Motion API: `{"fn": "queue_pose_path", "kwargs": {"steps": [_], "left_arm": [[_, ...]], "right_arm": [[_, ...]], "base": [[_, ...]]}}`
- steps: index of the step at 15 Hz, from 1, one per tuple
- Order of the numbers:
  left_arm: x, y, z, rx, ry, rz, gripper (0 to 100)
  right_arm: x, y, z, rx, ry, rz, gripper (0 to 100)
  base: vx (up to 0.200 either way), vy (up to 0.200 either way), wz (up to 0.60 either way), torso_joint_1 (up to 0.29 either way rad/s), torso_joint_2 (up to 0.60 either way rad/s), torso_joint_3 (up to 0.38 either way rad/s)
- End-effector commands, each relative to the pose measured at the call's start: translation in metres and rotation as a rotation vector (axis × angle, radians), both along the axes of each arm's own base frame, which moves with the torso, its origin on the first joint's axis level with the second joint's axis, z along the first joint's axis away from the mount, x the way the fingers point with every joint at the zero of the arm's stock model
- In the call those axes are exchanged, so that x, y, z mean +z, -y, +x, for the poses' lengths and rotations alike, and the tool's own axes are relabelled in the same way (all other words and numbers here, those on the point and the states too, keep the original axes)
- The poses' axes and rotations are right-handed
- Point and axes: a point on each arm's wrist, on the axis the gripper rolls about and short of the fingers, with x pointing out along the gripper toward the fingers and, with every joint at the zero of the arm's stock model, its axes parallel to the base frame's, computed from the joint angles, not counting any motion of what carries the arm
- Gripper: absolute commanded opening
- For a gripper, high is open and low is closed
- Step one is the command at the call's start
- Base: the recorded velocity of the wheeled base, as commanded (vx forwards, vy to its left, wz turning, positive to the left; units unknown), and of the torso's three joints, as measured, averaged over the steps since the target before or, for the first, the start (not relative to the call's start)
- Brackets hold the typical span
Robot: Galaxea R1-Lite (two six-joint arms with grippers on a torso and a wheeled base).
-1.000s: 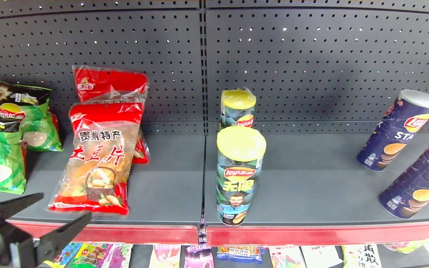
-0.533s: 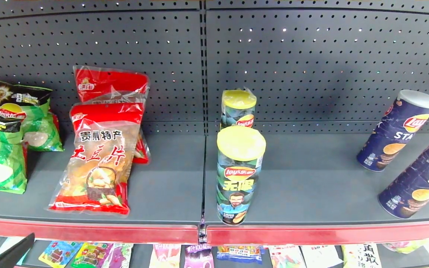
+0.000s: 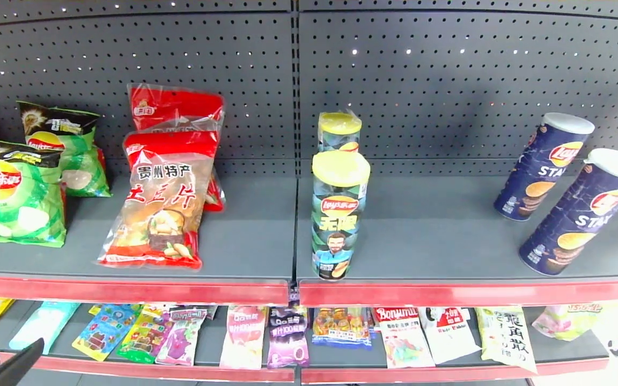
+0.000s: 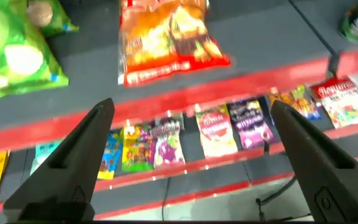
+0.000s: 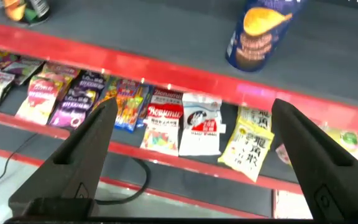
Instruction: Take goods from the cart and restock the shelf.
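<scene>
The upper shelf (image 3: 244, 252) holds green chip bags (image 3: 27, 198), two red potato-chip bags (image 3: 161, 203), two yellow-lidded cans (image 3: 338, 214) and two tilted blue cans (image 3: 582, 212). My left gripper (image 4: 191, 104) hangs open and empty in front of the shelf's red edge (image 4: 166, 99), below the front red bag (image 4: 169, 37). One of its fingers (image 3: 16, 363) pokes into the head view at the lower left. My right gripper (image 5: 194, 102) is open and empty too, in front of the lower shelf and below a blue can (image 5: 260, 34).
Candy and snack packets (image 3: 287, 335) line the lower shelf behind its own red lip (image 3: 395, 370). A wide bare stretch of upper shelf (image 3: 438, 225) lies between the yellow-lidded cans and the blue cans. A perforated back panel (image 3: 395, 80) closes the rear.
My left gripper moved from the shelf's front edge to the picture's lower left corner. The head camera then pulled back and tilted down, bringing the lower shelf into sight.
</scene>
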Motion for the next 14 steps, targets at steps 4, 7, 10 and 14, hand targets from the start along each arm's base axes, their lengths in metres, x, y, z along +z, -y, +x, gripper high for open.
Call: {"fn": "queue_pose_path", "kwargs": {"steps": [4,7,10,14], "left_arm": [[-0.0016,0.0004,0.0011,0.002,-0.009,0.005,100],[-0.0022,0.0003,0.0009,0.003,-0.009,0.005,100],[-0.0031,-0.0006,-0.0014,0.003,-0.001,0.002,100],[-0.0033,-0.0015,-0.0035,0.003,0.008,-0.002,100]], "right_arm": [[-0.0006,0.0000,0.0001,0.001,-0.002,-0.001,100],[-0.0011,-0.0001,0.0002,0.002,-0.004,-0.001,100],[-0.0011,-0.0002,0.0006,0.005,-0.007,-0.002,100],[-0.0017,-0.0004,0.0011,0.007,-0.013,-0.003,100]], "base": [[0.000,-0.050,0.00,0.005,0.00,-0.001],[0.000,-0.200,0.00,0.004,0.00,0.001],[0.000,-0.200,0.00,0.017,0.01,-0.006],[0.000,-0.200,0.00,0.002,0.00,0.004]]}}
